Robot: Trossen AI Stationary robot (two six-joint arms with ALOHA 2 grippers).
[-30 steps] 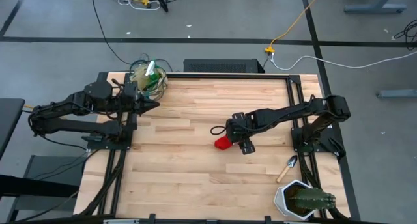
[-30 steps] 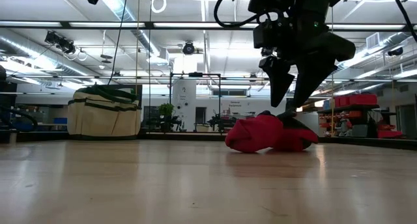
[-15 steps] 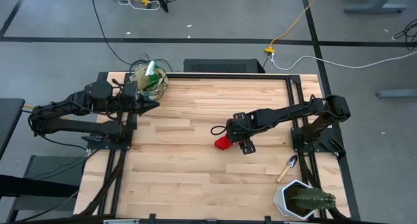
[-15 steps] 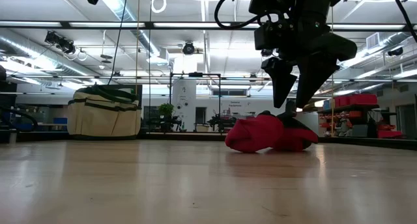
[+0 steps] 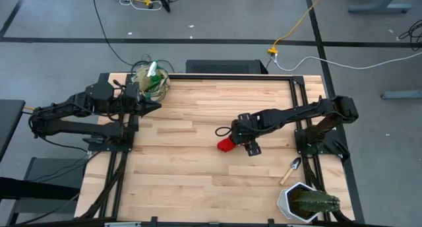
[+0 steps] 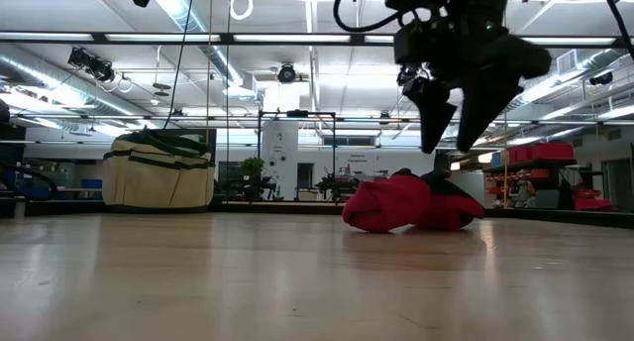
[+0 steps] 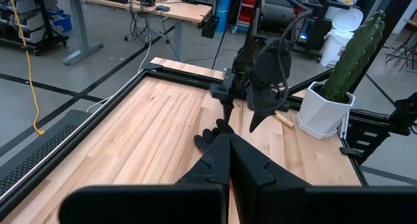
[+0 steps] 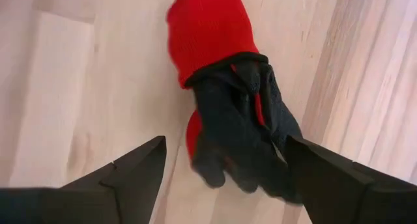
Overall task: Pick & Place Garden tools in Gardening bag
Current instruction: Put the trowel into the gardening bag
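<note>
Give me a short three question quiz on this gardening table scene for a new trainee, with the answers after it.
1. True or false: the right tool is shut on the glove.
2. Which item lies by the white cactus pot? A) trowel B) spray bottle C) shears
3. Where does the gardening bag sit, seen from the high view?

Key:
1. False; it hangs open above the glove.
2. A, the trowel.
3. At the table's far left corner, just ahead of the shut left tool.
</note>
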